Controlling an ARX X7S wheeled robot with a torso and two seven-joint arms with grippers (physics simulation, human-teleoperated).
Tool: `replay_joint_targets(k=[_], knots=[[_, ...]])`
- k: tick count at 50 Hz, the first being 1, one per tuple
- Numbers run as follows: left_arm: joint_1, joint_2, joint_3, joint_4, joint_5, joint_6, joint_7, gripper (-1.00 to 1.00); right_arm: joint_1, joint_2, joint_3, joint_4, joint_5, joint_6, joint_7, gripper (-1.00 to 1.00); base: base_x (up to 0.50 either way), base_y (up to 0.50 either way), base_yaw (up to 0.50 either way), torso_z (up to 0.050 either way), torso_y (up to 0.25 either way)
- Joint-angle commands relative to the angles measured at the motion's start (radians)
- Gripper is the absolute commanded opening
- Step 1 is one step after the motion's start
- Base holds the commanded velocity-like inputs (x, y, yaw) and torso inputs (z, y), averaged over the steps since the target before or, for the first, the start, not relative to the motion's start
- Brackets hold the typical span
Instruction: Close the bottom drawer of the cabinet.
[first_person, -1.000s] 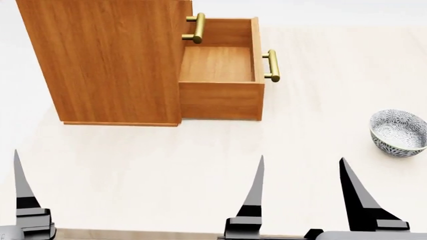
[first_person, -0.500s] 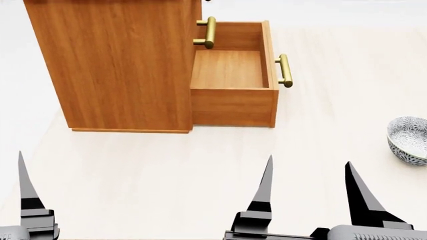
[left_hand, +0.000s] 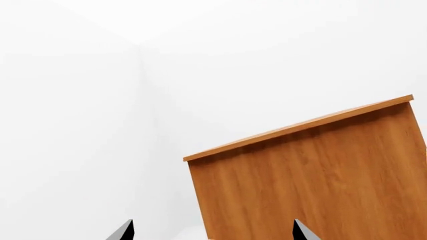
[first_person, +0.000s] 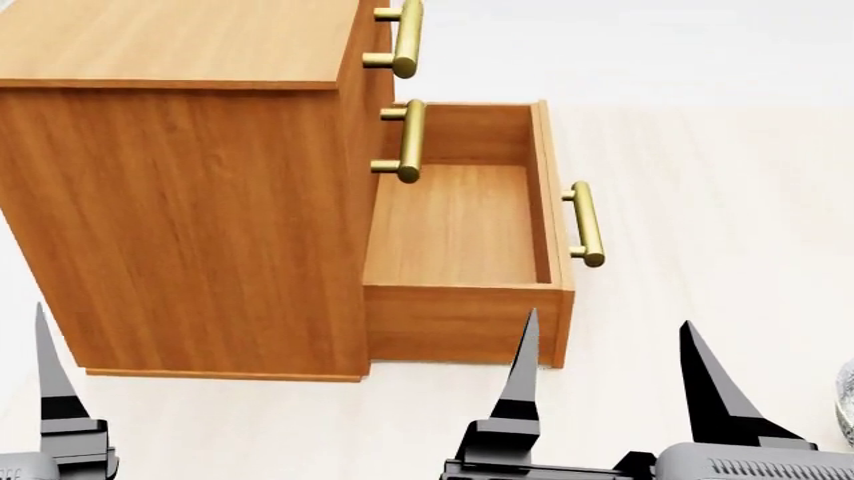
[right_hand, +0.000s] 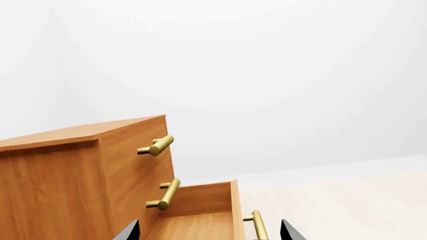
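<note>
The orange-brown cabinet (first_person: 187, 210) stands at the left of the head view. Its bottom drawer (first_person: 461, 240) is pulled out to the right, empty, with a brass handle (first_person: 583, 224) on its front panel. The two upper handles (first_person: 410, 140) stand out from the cabinet front. My right gripper (first_person: 614, 385) is open and empty, just in front of the drawer's near side, touching nothing. The right wrist view shows the drawer (right_hand: 200, 220) and its handle (right_hand: 259, 226) between the spread fingers of the right gripper (right_hand: 210, 231). My left gripper (left_hand: 212, 234) is open and faces the cabinet's side (left_hand: 320, 185).
A patterned bowl (first_person: 847, 400) shows as a sliver at the right edge. Pale floor (first_person: 721, 150) lies to the right of the drawer. One left finger (first_person: 54, 390) shows at the lower left, in front of the cabinet's side.
The view has moved closer to the cabinet, which now looks larger and lower. The bowl now shows at the right edge. The drawer stays open; both grippers stay open.
</note>
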Motion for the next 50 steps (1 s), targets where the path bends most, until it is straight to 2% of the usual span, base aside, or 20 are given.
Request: replay_joint_targets(k=[1,22,25,28,29,30,32,50], knots=[[0.002,-0.005,0.004,0.004,-0.005,-0.002,-0.006,1.0,0.002,0.009,-0.003,0.004,0.008,-0.006,0.01,1.0,0.5,0.0,0.0,0.0,0.0],[0.015,-0.018,0.01,0.007,-0.019,-0.001,-0.012,1.0,0.011,0.029,-0.023,0.01,-0.006,-0.001,0.044,1.0,0.5,0.0,0.0,0.0,0.001],[0.025,-0.022,0.011,0.011,-0.021,0.001,-0.011,1.0,0.035,0.044,-0.041,-0.028,-0.062,0.062,0.108,1.0,0.17,0.0,0.0,0.0,0.0],[0.028,-0.025,0.01,0.011,-0.023,0.003,-0.013,1.0,0.071,0.05,-0.014,-0.072,-0.02,0.136,0.119,1.0,0.0,0.0,0.0,0.0,0.0],[0.071,-0.036,-0.003,-0.021,-0.031,0.052,-0.03,1.0,0.105,0.195,0.136,0.078,0.0,-0.014,-0.031,1.0,0.0,0.0,0.0,0.0,0.01],[0.072,-0.037,-0.002,-0.023,-0.031,0.055,-0.031,1.0,0.1,0.191,0.286,0.228,-0.017,-0.163,-0.061,1.0,0.0,0.0,0.0,0.0,0.0],[0.072,-0.038,-0.002,-0.022,-0.032,0.054,-0.032,1.0,0.093,0.185,0.292,0.528,-0.023,-0.189,-0.07,1.0,0.0,0.0,0.0,0.0,0.0],[0.072,-0.043,0.005,-0.03,-0.04,0.053,-0.039,1.0,0.103,0.15,0.245,0.975,-0.107,-0.432,-0.156,1.0,0.0,0.0,0.0,0.0,0.0]])
